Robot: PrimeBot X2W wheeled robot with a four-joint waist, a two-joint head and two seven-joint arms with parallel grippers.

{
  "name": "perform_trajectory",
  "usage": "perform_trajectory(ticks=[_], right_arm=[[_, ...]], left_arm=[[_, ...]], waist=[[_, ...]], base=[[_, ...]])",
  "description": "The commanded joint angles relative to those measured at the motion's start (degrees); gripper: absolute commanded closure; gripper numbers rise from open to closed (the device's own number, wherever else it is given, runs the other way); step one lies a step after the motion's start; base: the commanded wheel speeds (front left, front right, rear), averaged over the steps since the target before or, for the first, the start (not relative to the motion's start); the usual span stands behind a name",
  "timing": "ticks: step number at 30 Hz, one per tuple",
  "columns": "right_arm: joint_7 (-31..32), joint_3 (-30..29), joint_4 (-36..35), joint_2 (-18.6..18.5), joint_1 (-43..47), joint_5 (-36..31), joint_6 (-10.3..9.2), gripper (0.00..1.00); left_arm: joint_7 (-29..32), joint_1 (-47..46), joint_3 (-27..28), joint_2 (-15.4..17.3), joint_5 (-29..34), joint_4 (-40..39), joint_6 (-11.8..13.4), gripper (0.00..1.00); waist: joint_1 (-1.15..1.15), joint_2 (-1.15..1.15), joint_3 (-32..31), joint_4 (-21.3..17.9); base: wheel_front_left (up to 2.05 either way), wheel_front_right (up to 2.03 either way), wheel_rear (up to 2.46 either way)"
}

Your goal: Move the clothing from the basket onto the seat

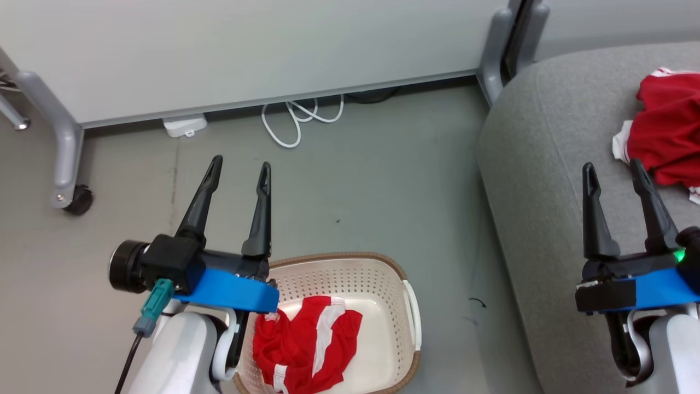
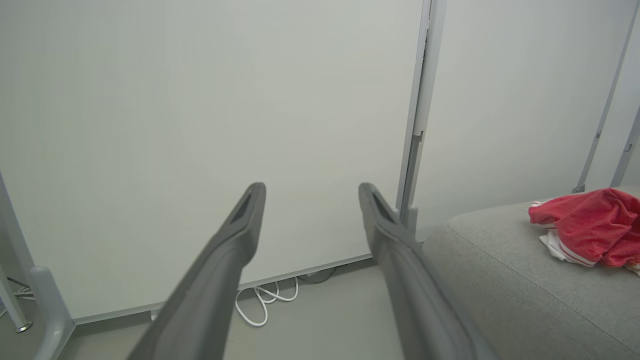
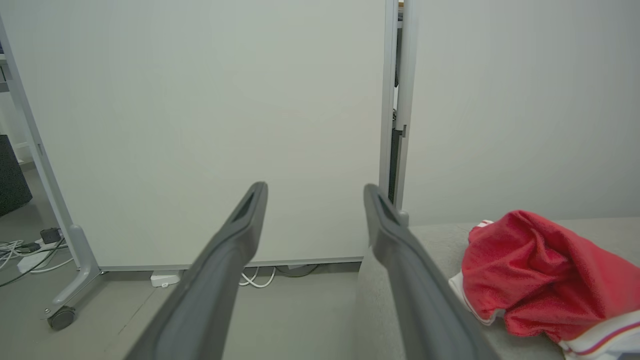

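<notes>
Clothing (image 1: 306, 345): one red-and-white piece lies crumpled in the basket (image 1: 377, 273) at 6 o'clock in the head view, nearest the robot, with the basket standing on the grey floor (image 1: 355, 191). The left gripper (image 1: 240, 164) is at 8 o'clock, its wrist over the basket's 10 o'clock rim and its fingers out over the floor, spread wide with nothing between them (released, empty). The right gripper (image 1: 611, 164) is at 4 o'clock above the seat (image 1: 536, 164), likewise spread and holding nothing. Farther out at 2 o'clock, a second red piece (image 1: 667, 126) sits bunched on the seat, just past the right gripper's fingertips and not touching them. Farthest, a looped white cable (image 1: 295, 117) lies at 12 o'clock on the floor under the pale partition panel (image 1: 246, 49); the panel's caster (image 1: 79, 200) is at 9 o'clock.
</notes>
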Motion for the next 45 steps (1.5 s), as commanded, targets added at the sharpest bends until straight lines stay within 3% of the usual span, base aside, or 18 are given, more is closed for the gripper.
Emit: perform_trajectory(ticks=[1,10,19,45], right_arm=[[-0.21,-0.22,-0.74,0.46,1.46,-0.4,0.03,0.0],[-0.21,-0.07,-3.04,3.35,6.34,-0.09,0.03,0.0],[-0.21,0.28,-2.8,4.82,10.1,0.2,0.03,0.0],[-0.21,1.15,-1.8,5.58,10.82,0.73,0.03,0.0]], left_arm=[[-0.27,1.37,1.12,-0.39,0.67,-0.27,-0.52,0.0],[-0.27,5.79,6.19,-2.95,3.52,-0.21,-3.51,0.0],[-0.27,8.59,9.7,-4.29,4.86,-0.16,-4.72,0.0],[-0.28,7.32,10.31,-5.09,5.32,0.22,-5.93,0.0]], waist=[[0.02,0.0,-1.2,1.18],[0.02,0.0,-3.81,3.38],[0.02,0.0,-5.43,3.91],[0.02,0.0,-5.49,4.32]], base=[[0.0,0.0,0.0],[0.0,0.0,0.0],[0.0,0.0,0.0],[0.0,0.0,0.0]])
